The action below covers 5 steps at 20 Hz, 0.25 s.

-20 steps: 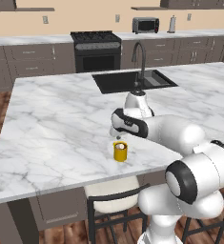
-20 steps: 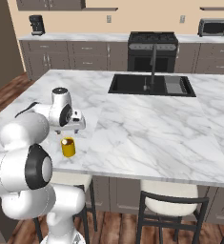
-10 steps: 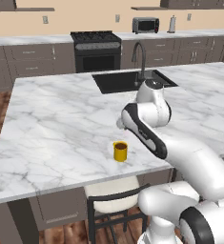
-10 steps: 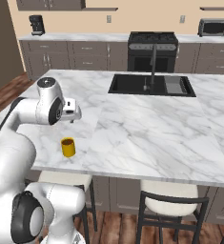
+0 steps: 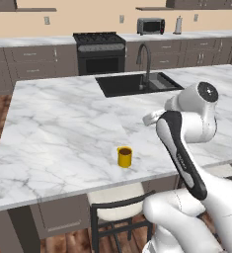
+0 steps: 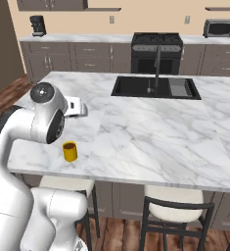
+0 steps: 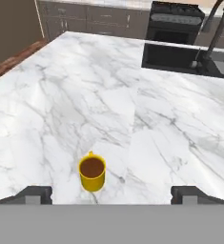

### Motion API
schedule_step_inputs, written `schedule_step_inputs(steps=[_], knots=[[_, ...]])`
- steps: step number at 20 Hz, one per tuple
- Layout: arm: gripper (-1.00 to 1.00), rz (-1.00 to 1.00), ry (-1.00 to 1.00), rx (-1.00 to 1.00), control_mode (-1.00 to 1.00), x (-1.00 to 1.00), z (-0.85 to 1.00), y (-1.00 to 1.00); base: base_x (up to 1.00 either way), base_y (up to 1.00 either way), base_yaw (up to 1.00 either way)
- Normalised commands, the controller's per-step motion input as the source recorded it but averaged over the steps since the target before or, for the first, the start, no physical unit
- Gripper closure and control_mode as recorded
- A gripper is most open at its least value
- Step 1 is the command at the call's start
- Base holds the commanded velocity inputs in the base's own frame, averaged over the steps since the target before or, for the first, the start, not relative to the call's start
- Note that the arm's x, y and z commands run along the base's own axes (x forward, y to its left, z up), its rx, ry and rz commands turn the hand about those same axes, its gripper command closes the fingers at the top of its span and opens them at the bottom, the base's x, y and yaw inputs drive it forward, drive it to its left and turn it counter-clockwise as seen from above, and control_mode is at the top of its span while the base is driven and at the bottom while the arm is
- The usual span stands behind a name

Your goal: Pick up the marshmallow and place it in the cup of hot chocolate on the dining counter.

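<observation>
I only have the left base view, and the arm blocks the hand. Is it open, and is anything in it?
Observer: Open. In the hand view the hand has its fingertips wide apart, with nothing between them.
Operator: Where is the cup relative to it?
Observer: The cup stands on the counter ahead of the hand, left of the midline between the tips in that view.
Operator: What's in the cup?
Observer: Seen from above, the liquid looks evenly dark brown. It is too small to tell more.
</observation>
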Motion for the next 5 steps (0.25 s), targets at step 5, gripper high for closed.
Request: schedule_step_inputs(steps=[5], knots=[[-1.0, 0.0, -0.01, 0.09, -1.0, -0.43, 0.68, -0.24, 0.0, 0.0, 0.0]])
